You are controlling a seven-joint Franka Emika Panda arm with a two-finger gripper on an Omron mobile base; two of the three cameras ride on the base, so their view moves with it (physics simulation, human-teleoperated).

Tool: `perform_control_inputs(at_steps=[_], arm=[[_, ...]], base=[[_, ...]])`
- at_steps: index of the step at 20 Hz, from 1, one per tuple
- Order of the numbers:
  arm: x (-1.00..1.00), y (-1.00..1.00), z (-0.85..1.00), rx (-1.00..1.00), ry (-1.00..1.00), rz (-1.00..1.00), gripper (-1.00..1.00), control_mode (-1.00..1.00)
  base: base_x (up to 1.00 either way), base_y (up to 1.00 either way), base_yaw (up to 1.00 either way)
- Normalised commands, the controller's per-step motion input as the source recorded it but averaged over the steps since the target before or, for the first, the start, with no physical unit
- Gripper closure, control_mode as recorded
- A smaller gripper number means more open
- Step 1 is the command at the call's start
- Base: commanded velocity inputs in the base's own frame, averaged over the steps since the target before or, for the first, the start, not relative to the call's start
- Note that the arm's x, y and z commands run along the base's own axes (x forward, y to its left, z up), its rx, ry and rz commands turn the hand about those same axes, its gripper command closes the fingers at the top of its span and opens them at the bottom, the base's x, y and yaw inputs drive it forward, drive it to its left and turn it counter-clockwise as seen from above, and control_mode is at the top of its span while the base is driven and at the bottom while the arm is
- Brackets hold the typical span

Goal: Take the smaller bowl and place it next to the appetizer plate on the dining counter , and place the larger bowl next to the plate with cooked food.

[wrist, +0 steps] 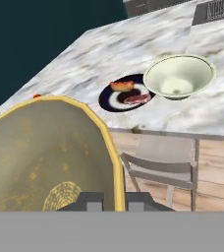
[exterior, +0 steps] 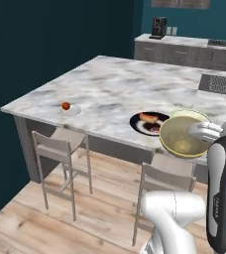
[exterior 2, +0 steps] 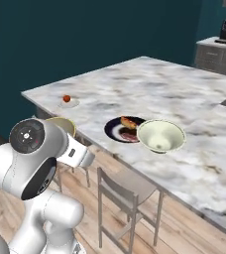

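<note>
1. The gripper [wrist: 109, 201] is pinched on the rim of the smaller bowl [wrist: 45, 157], with 1 finger inside the wall and 1 outside, seen at the bottom of the hand view.
2. The smaller bowl is held in the air off the near edge of the dining counter [exterior: 110, 84], tilted so its olive-gold inside faces the left base camera.
3. In the left base view the held bowl [exterior: 184, 136] hides most of the larger bowl [exterior: 190, 114], of which just the far rim shows.
4. The larger bowl [exterior 2: 161, 135] stands upright on the dining counter, close to its near edge, just beside the plate with cooked food [exterior 2: 125, 130] on that plate's right; whether the rims touch I cannot tell.
5. The plate with cooked food [exterior: 148, 122] lies flat near the counter's near edge.
6. The appetizer plate [exterior: 70, 110], with its red ball, sits near the counter's left corner, well apart from the dark plate.
7. 2 stools stand against the counter's near side: 1 stool [exterior: 60, 146] below the appetizer plate, another stool [exterior: 167, 176] below the dark plate, under the held bowl.
8. Behind the dining counter, a coffee machine [exterior: 158, 27] stands on a back counter [exterior: 184, 47].
</note>
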Motion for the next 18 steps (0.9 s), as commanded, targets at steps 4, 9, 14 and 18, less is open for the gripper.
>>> perform_control_inputs(at_steps=[4,9,14,18], arm=[[0.0,0.0,0.0,0.0,0.0,0.0,1.0,1.0],[0.0,0.0,0.0,0.0,0.0,0.0,1.0,1.0],[0.0,0.0,0.0,0.0,0.0,0.0,1.0,1.0],[0.0,0.0,0.0,0.0,0.0,0.0,1.0,1.0]], base=[[0.92,1.0,-0.21],[0.92,1.0,-0.21],[0.91,1.0,-0.2],[0.88,0.71,-0.16]])
